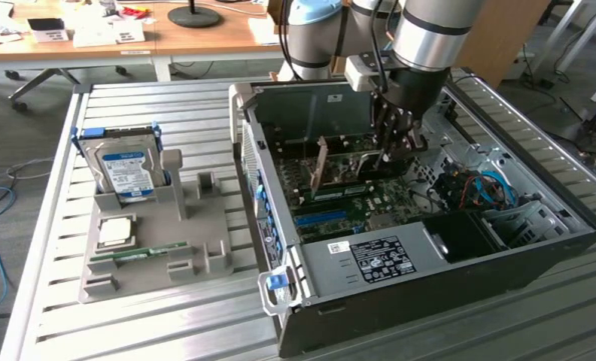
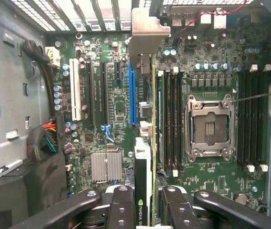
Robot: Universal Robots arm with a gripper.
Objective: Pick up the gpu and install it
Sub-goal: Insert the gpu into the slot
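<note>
Gripper [image 2: 145,202], fingers partly closed on the gpu [image 2: 146,114], card edge-on between them, over the motherboard [image 2: 211,57] beside its blue slot [image 2: 132,95]: best held upright, squared to slot, pressed evenly.

Green motherboard [image 2: 121,102], blue slot [image 2: 132,95], dark gpu [image 2: 143,193]

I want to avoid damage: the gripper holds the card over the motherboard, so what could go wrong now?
The card, pinched on edge by the gripper, looks nearer the memory slots than the blue slot; pushed down there, it may hit them. Its metal bracket could catch on the case's rear wall.
</note>
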